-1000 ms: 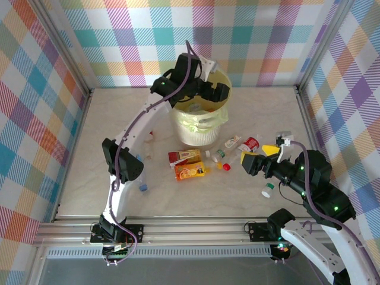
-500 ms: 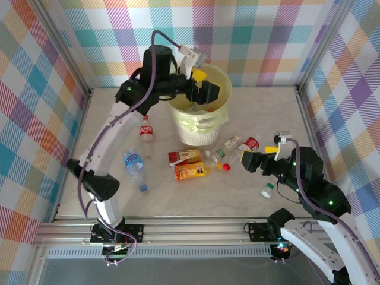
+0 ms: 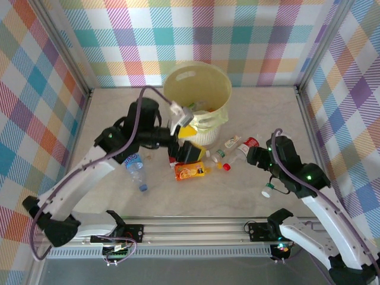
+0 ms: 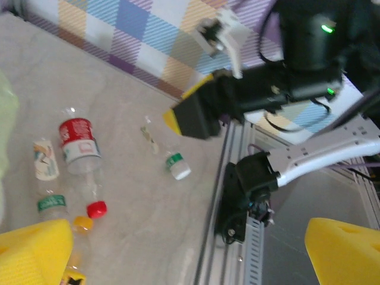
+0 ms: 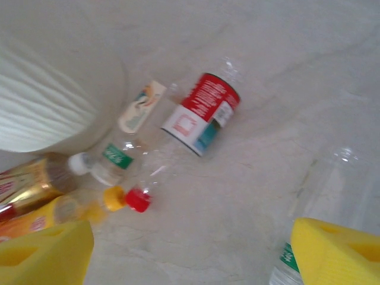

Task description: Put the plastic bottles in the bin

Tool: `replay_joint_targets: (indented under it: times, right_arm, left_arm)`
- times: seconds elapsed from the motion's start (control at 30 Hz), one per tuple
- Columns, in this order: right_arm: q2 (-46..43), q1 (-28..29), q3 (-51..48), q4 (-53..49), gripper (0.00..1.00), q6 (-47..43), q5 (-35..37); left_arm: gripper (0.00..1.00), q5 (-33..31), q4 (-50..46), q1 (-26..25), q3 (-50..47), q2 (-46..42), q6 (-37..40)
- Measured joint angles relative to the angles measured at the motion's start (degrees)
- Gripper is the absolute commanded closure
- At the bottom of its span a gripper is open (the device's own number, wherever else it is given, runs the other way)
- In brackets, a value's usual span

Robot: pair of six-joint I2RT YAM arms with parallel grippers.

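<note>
Toward the table's point(image 3: 267, 113) right edge, a red-labelled bottle point(image 5: 202, 113) lies slantwise just ahead of the spread, empty right claw point(image 5: 190, 233).

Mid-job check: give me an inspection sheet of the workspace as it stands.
Surface: pale marbled tabletop, no spills seen.
Job's things: round pale-yellow plastic bin upright at the back; clear red-labelled bottle, orange-filled bottle, blue-labelled bottle and others lying outside it.
Clutter: nothing seen.
Grippers: left gripper open, empty; right gripper open, empty.
Cables: purple cables run along both arms.
Surroundings: plaid fabric walls; aluminium rail at the near edge.
</note>
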Motion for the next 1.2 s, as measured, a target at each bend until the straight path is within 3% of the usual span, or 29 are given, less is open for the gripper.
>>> replay_joint_targets:
  times: [0.2, 0.53, 0.9, 1.2]
  right_arm:
    - [7.69, -4.57, -0.02, -1.33, 0.10, 2.91, 2.32]
    - [14.03, -17.84, -4.07, -1.18, 0.07, 3.69, 2.84]
    - [19.45, -28.46, -9.46, 4.76, 0.05, 1.51, -2.78]
    - [23.89, -31.36, -13.64, 11.63, 0.12, 0.24, -8.33]
  left_arm:
    - [0.00, -0.98, 9.70, -4.24, -12.94, -5.90, -5.03]
    - [0.00, -5.88, 24.41, -10.97, -27.74, -11.47, -10.67]
    - [0.00, -10.99, 34.58, -11.02, -34.64, -14.45, -13.49]
    - [0.00, -13.49, 37.55, -11.13, -35.15, -12.22, -16.06]
